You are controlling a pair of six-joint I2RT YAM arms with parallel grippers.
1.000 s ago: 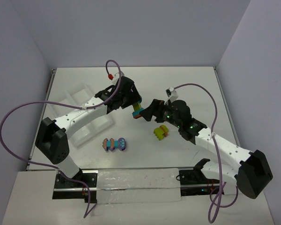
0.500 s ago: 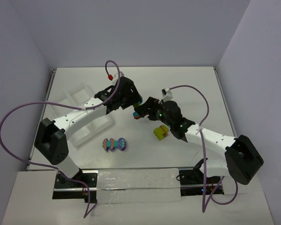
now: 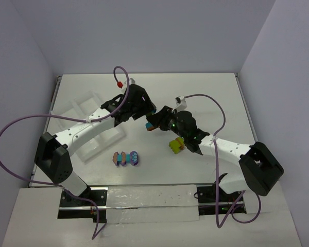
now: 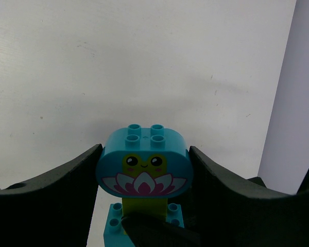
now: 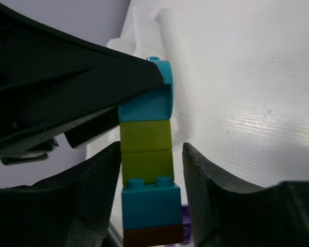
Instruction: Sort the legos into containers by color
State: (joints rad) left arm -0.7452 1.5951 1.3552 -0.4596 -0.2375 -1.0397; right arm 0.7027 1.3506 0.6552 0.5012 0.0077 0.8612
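In left claw [image 4: 145,172], one stack [image 3: 151,124]; two loose.

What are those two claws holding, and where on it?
The left gripper pinches a brick stack by its rounded turquoise top brick. The right gripper straddles the lime bricks, a gap showing beside them.

White worktop [image 3: 206,92] sitting inside pale lavender walls [image 3: 144,36].
Soft, even light is falling across the matte surface, while the back wall and two angled side walls [image 3: 15,77] are closing it in on three sides.
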